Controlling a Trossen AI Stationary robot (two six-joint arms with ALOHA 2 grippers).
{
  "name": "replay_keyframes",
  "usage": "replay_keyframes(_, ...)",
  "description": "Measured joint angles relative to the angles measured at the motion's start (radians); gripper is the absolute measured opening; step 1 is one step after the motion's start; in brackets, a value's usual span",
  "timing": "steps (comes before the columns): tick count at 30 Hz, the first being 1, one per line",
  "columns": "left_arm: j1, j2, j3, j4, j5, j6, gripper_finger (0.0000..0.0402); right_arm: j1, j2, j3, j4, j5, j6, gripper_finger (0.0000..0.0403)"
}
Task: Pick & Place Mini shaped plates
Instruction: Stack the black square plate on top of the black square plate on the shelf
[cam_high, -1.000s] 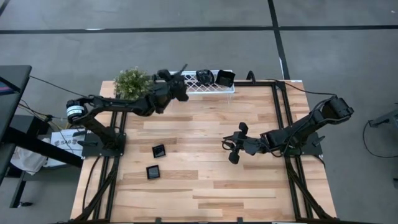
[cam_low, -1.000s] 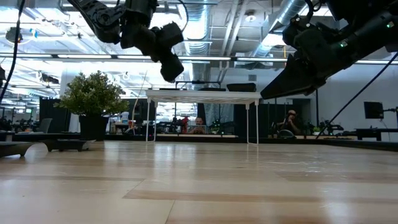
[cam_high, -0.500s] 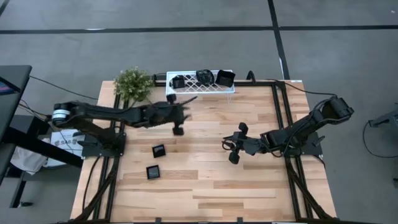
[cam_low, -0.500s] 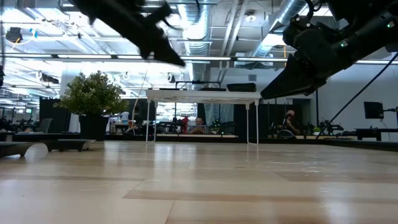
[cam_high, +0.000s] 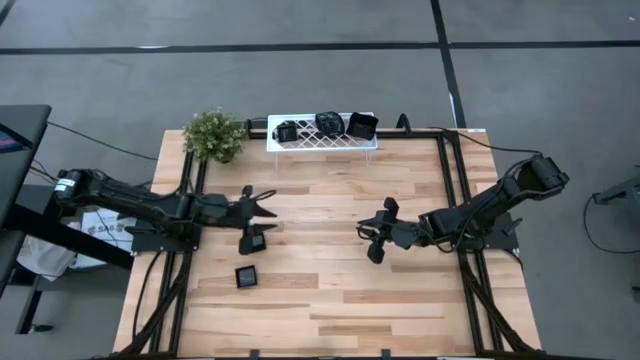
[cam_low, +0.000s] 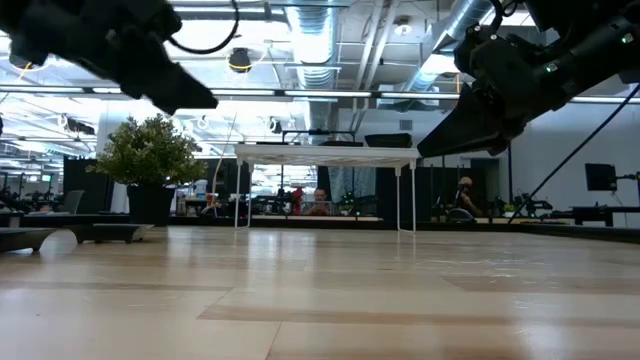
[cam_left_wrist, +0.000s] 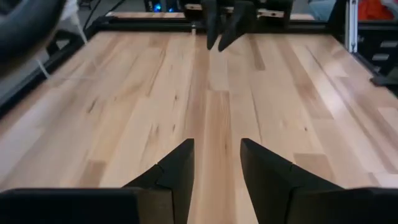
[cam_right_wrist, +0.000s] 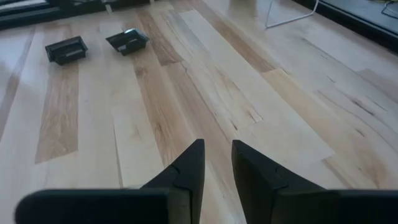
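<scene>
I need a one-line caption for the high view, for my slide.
Left gripper hovers, jaws open, above one of two small black square plates on the wooden table; three more sit on the white lattice rack.

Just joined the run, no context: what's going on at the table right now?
A two-arm robot is moving mini black plates onto the white rack at the table's far edge. Three plates sit on the rack; two more lie on the table. The left gripper, fingers open and empty, hovers by the farther of those, a square plate, with the other plate just in front of it. The right gripper waits mid-table, open and empty.
</scene>
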Motion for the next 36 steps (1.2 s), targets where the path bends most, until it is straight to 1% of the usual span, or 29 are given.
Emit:
replay_keyframes(2, -0.012, -0.031, -0.020, -0.012, -0.005, -0.043, 0.0131, 0.000, 0.000, 0.000, 0.010, 0.000, 0.000, 0.0076)
replay_keyframes(5, -0.015, -0.058, -0.022, -0.126, -0.011, -0.118, 0.0131, 0.001, 0.000, 0.000, 0.007, -0.002, 0.000, 0.0076)
replay_keyframes(8, 0.002, -0.057, -0.022, -0.223, -0.036, -0.217, 0.0131, 0.001, 0.008, 0.000, 0.012, -0.008, 0.000, 0.0076)
replay_keyframes(12, 0.035, -0.053, -0.023, -0.323, 0.023, -0.324, 0.0131, 0.001, 0.042, 0.000, 0.026, -0.011, 0.001, 0.0076)
replay_keyframes(15, 0.047, -0.053, -0.023, -0.365, 0.077, -0.373, 0.0131, 0.000, 0.081, -0.001, 0.036, -0.017, 0.002, 0.0076)
replay_keyframes(19, 0.046, -0.053, -0.023, -0.410, 0.088, -0.440, 0.0131, -0.001, 0.140, 0.000, 0.075, -0.017, 0.002, 0.0076)
replay_keyframes(25, 0.046, -0.053, -0.023, -0.507, 0.060, -0.514, 0.0131, -0.003, 0.198, 0.001, 0.120, -0.017, 0.000, 0.0076)
replay_keyframes(29, 0.046, -0.053, -0.038, -0.508, 0.052, -0.516, 0.0131, -0.003, 0.197, 0.001, 0.124, -0.017, 0.000, 0.0076)
replay_keyframes(36, 0.046, -0.053, -0.098, -0.511, 0.037, -0.517, 0.0131, -0.002, 0.189, 0.001, 0.143, -0.017, -0.001, 0.0076)
